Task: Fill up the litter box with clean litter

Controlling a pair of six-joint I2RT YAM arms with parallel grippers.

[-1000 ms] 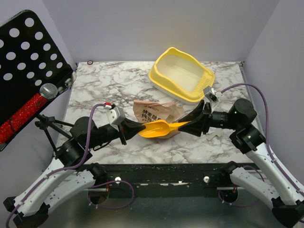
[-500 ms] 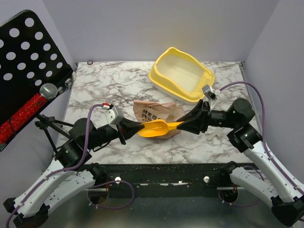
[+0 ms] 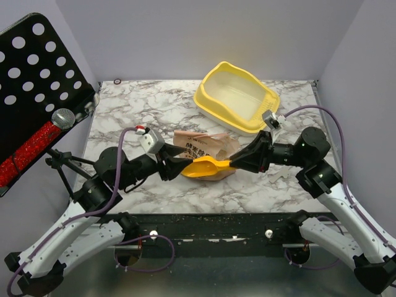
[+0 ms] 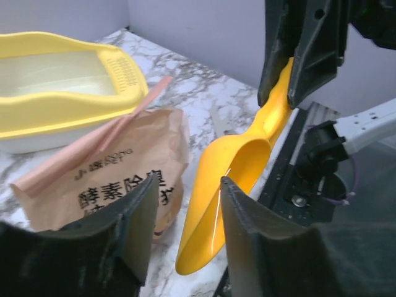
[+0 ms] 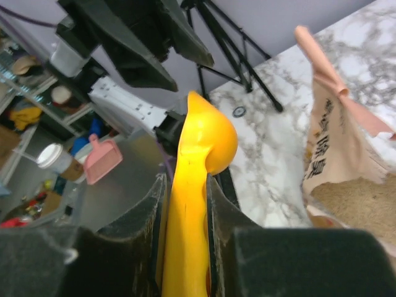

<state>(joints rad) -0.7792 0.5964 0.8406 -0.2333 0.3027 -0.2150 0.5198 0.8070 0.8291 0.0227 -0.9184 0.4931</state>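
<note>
The left arm (image 3: 108, 166) and right arm (image 3: 315, 147) match: black round joints and black upper links toward 12 o'clock, glossy white shell links toward 7 and 5 o'clock in the top view; a purple cable (image 3: 317, 109) loops off each arm; a small grey camera block (image 3: 150, 143) with a red tip sits on the left wrist, a second block (image 3: 271, 119) on the right; the fingers (image 4: 124, 232) are thick, matte black, with rounded edges.

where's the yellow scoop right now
In the top view the scoop is front-centre over the table, beside the paper bag, handle clamped in the right gripper, bowl next to the open left gripper.
</note>
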